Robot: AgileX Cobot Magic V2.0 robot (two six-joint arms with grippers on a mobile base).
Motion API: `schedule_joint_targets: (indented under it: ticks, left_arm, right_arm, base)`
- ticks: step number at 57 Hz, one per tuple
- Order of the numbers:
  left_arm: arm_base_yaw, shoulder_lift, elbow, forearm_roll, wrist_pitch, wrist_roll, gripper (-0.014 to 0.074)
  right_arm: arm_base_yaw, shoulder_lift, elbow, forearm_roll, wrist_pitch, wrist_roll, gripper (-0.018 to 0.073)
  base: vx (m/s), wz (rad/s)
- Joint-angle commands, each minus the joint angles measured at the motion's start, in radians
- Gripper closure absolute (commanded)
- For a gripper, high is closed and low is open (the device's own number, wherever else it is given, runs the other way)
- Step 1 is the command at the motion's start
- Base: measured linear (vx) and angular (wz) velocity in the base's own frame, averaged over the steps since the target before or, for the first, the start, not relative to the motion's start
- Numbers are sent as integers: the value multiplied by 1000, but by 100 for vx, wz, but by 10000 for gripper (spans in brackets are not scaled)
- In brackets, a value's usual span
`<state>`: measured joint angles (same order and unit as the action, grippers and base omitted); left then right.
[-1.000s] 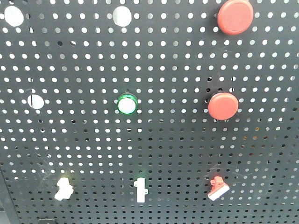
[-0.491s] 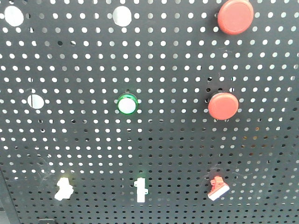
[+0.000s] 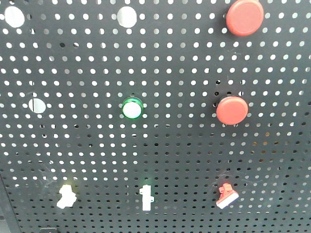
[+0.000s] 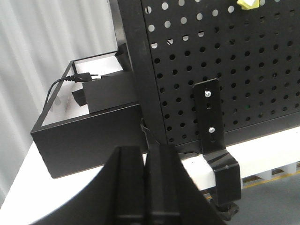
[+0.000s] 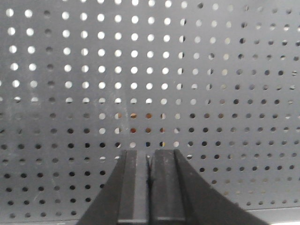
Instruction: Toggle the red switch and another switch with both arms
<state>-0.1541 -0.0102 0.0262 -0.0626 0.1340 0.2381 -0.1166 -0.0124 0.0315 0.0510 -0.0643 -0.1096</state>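
Note:
The red switch [image 3: 226, 195], small with a white lever tip, sits low right on the black pegboard [image 3: 184, 145]. The other switch [image 3: 66, 195], pale yellow-white, sits low left on the same row. Neither gripper shows in the front view. In the left wrist view my left gripper [image 4: 146, 149] is shut with nothing in it, below the board's left post, and a yellow bit of that switch [image 4: 247, 3] peeks in at the top edge. My right gripper [image 5: 150, 152] is shut and empty, facing the board's lower holes. No switch shows in the right wrist view.
An upright white toggle [image 3: 146, 196] stands between the two switches. Above are a green round lamp [image 3: 132, 108] and two large red push buttons [image 3: 232, 110] [image 3: 244, 17]. A black box with a plug [image 4: 93, 112] and a clamp bracket [image 4: 211, 126] lie by the board's left foot.

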Motion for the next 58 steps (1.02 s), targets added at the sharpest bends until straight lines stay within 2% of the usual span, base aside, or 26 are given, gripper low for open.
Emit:
schedule_joint_targets:
  ticks: [1,58]
  left_arm:
    - [2,-18,19,-3,-75,-7,594]
    - [2,-18,19,-3,-75,-7,594]
  right_arm:
    - [-6,-7,5,-11,-75,1,566]
    - [-6,-11,5,-10,-75,0,566]
  base:
    - [0,0]
    - [0,0]
